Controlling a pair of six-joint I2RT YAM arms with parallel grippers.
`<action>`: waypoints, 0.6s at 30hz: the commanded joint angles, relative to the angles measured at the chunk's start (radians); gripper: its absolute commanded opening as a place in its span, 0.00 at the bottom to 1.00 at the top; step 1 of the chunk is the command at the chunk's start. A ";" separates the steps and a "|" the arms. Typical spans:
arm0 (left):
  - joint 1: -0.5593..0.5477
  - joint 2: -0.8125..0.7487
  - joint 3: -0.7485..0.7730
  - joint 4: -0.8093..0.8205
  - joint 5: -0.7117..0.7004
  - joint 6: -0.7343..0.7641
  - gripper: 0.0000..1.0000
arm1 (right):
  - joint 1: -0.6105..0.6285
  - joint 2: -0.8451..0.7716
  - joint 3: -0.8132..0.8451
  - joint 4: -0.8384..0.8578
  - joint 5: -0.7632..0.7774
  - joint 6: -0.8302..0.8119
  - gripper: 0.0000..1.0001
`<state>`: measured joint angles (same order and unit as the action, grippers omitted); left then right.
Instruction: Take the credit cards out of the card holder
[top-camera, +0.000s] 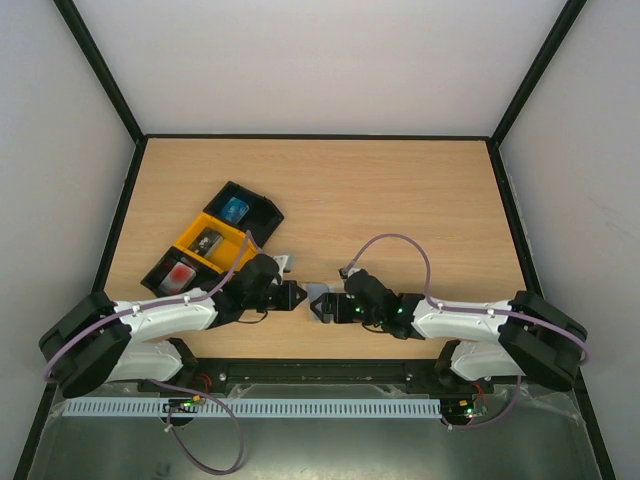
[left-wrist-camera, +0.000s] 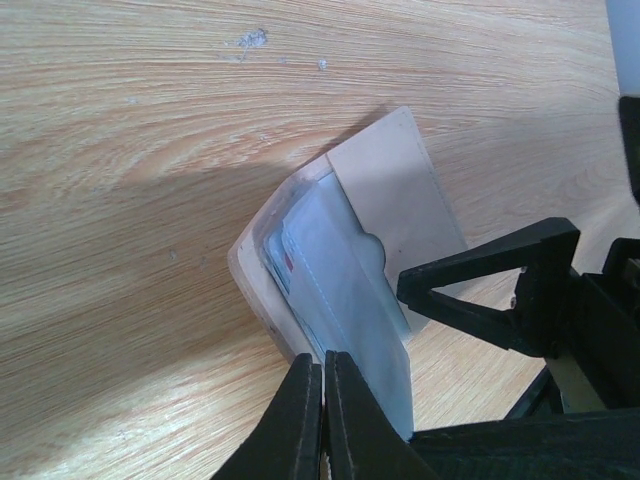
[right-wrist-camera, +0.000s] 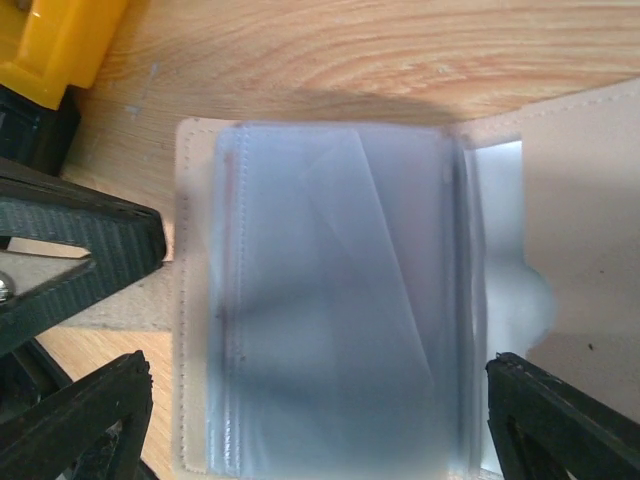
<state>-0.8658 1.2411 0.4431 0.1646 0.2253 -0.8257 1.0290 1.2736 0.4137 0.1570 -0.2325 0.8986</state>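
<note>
The card holder (top-camera: 318, 292) lies open on the table between my two grippers, a pale blue-grey wallet with clear sleeves and a beige flap (left-wrist-camera: 395, 190). A sliver of a red credit card (left-wrist-camera: 288, 262) shows inside the sleeves; the rest of the cards is hidden. My left gripper (left-wrist-camera: 322, 395) is shut, its fingertips pinched on the holder's near edge. My right gripper (right-wrist-camera: 320, 420) is open, with its fingers on either side of the holder (right-wrist-camera: 340, 300). It also shows in the left wrist view (left-wrist-camera: 480, 290), just over the sleeves.
A black-and-yellow compartment tray (top-camera: 215, 240) lies at the left behind my left arm, holding a bright blue item (top-camera: 235, 210) and a red item (top-camera: 180, 275). Its yellow corner (right-wrist-camera: 60, 40) is close to the holder. Black frame rails border the table.
</note>
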 joint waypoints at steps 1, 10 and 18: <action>-0.005 0.000 -0.014 -0.010 -0.008 0.019 0.03 | 0.007 -0.029 0.015 -0.034 0.030 -0.025 0.88; -0.006 -0.008 -0.019 -0.010 -0.009 0.019 0.03 | 0.008 0.019 0.015 -0.012 0.024 -0.032 0.85; -0.004 -0.011 -0.024 -0.010 -0.011 0.019 0.03 | 0.008 0.054 0.010 0.002 0.036 -0.032 0.78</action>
<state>-0.8658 1.2411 0.4343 0.1619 0.2230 -0.8181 1.0290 1.3045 0.4137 0.1547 -0.2260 0.8776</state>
